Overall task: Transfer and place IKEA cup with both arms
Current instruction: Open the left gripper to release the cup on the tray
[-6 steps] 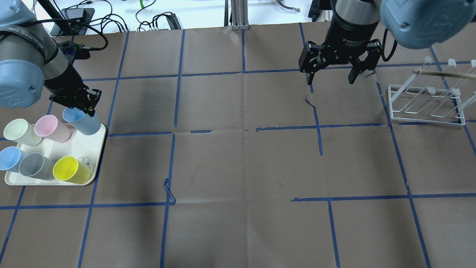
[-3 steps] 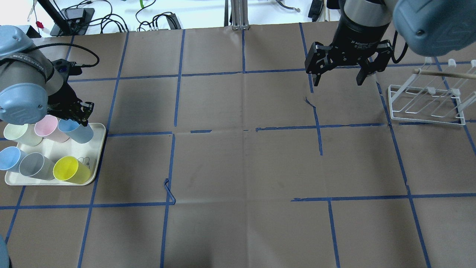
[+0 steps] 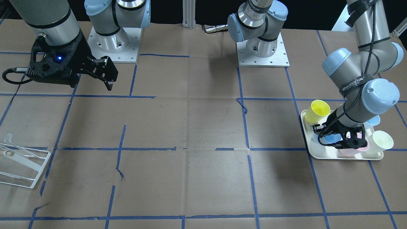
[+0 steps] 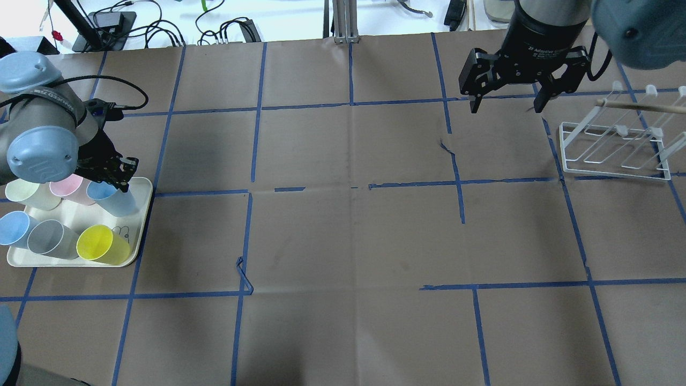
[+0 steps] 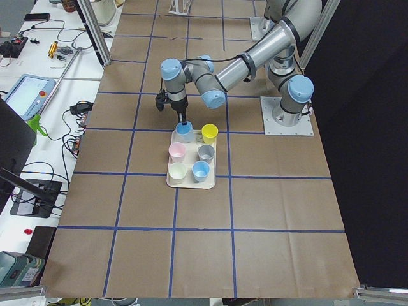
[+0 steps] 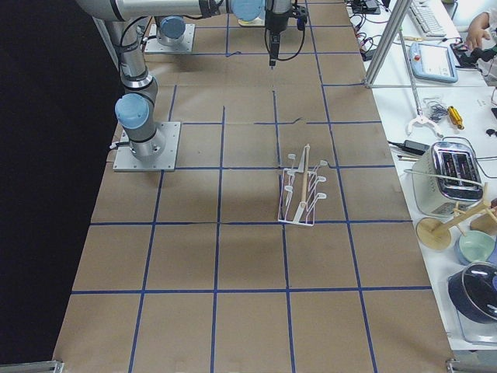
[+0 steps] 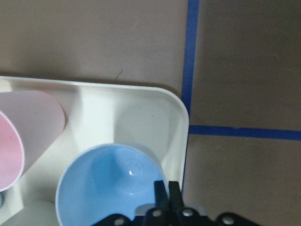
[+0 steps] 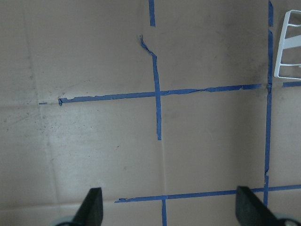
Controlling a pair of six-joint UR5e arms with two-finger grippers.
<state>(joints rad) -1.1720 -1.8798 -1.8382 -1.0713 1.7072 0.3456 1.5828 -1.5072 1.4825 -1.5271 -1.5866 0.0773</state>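
The IKEA cup (image 4: 113, 197), pale blue, stands at the far right corner of a white tray (image 4: 135, 236). It also shows in the front view (image 3: 331, 139) and in the left wrist view (image 7: 110, 183). My left gripper (image 4: 121, 180) is low over it, and the left wrist view shows the gripper (image 7: 167, 193) shut on the cup's rim, with one finger inside and one outside. My right gripper (image 4: 505, 106) is open and empty, high over the far right of the table. The right wrist view shows only brown paper between its fingers (image 8: 94, 207).
The tray also holds a twin blue cup (image 4: 13, 228), a grey cup (image 4: 51, 238), a yellow cup (image 4: 102, 245), a pink cup (image 4: 68, 187) and a cream cup (image 4: 24, 191). A white wire rack (image 4: 613, 145) stands at the right. Blue tape lines cross the brown paper.
My left gripper has come down and toward the tray with the blue cup, which now sits lower on the tray. My right gripper has moved right and farther back, still open.
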